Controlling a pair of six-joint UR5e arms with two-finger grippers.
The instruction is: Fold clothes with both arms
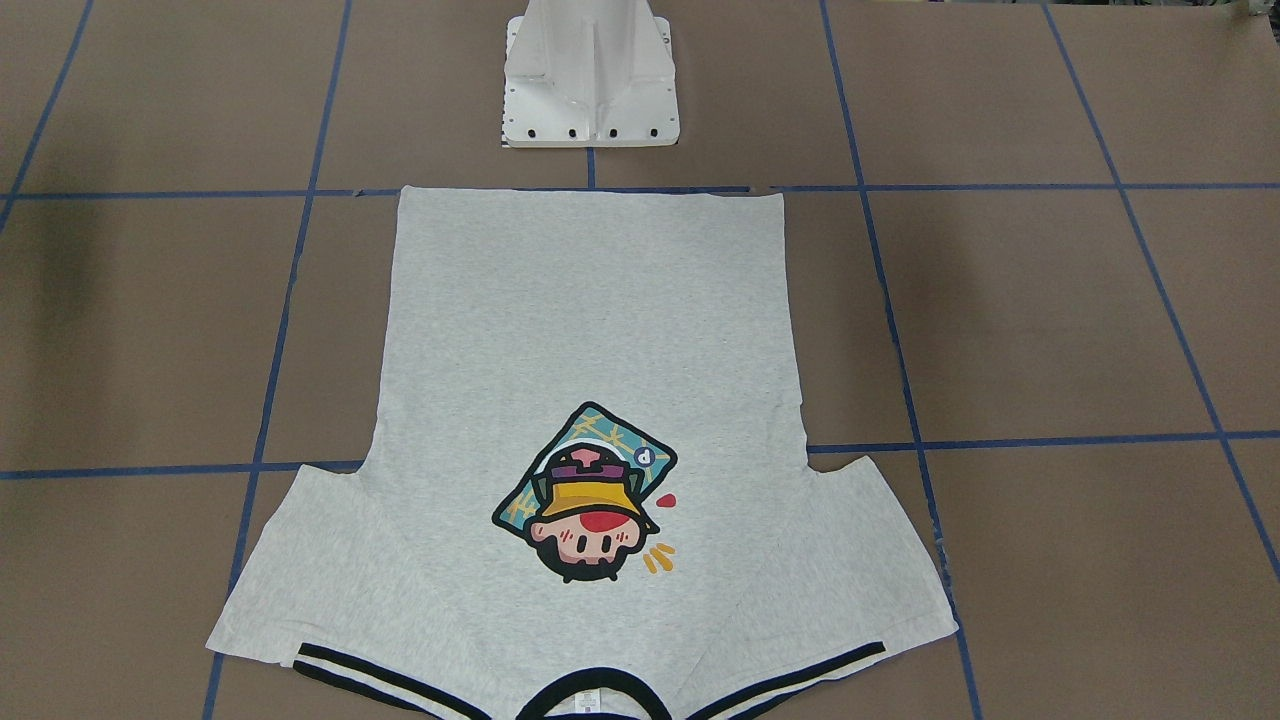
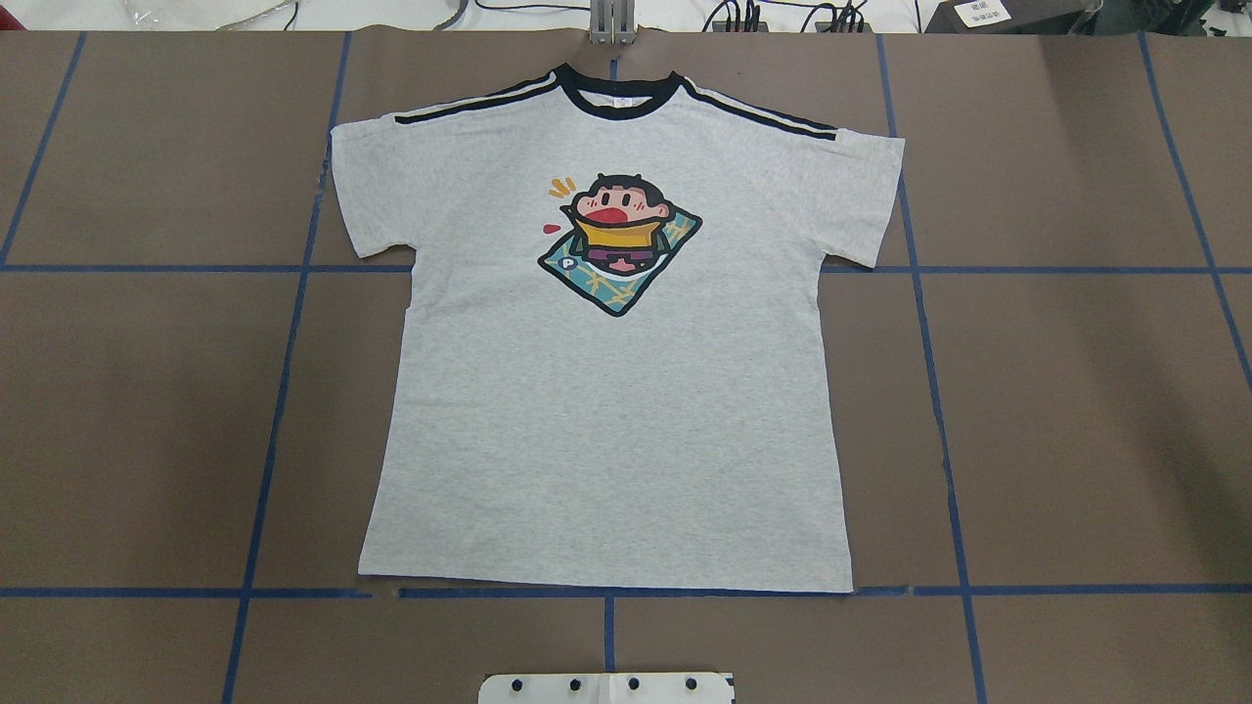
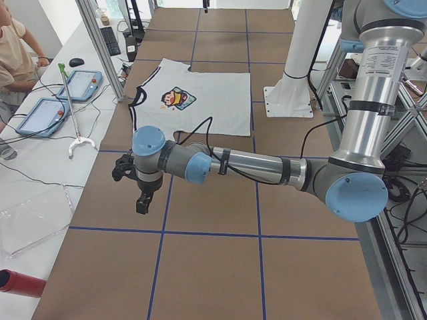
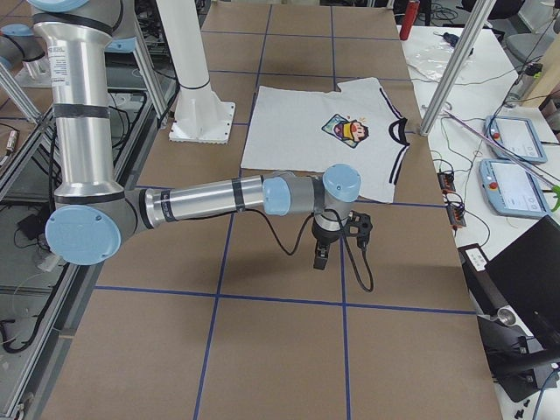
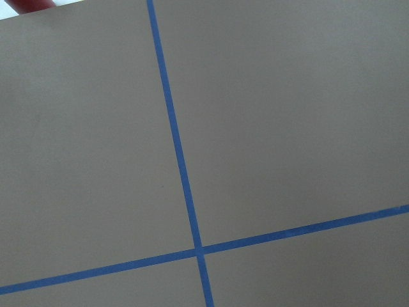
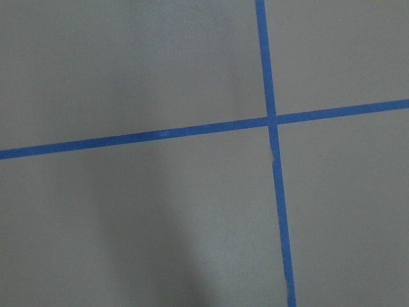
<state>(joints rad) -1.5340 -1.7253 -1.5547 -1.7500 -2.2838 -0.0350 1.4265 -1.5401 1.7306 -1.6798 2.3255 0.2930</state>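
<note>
The grey T-shirt (image 2: 606, 411) lies flat and spread out on the brown table, print up, collar at the far edge from the robot. It also shows in the front view (image 1: 590, 320). The cartoon print (image 2: 618, 240) is on its chest. The left gripper (image 3: 142, 200) hangs over bare table well off the shirt's side, and shows only in the left side view. The right gripper (image 4: 320, 260) hangs over bare table off the shirt's other side, and shows in the right side view and at the top edge of the left side view. I cannot tell whether either is open or shut. Both wrist views show table and blue tape, and the left one also part of a red cylinder.
The white pedestal base (image 1: 590, 85) stands just behind the shirt's hem. Blue tape lines (image 2: 293, 323) grid the table. Teach pendants (image 3: 63, 100) and a person (image 3: 13, 47) are at the operators' desk. A red cylinder (image 3: 20, 283) lies by the table's left end.
</note>
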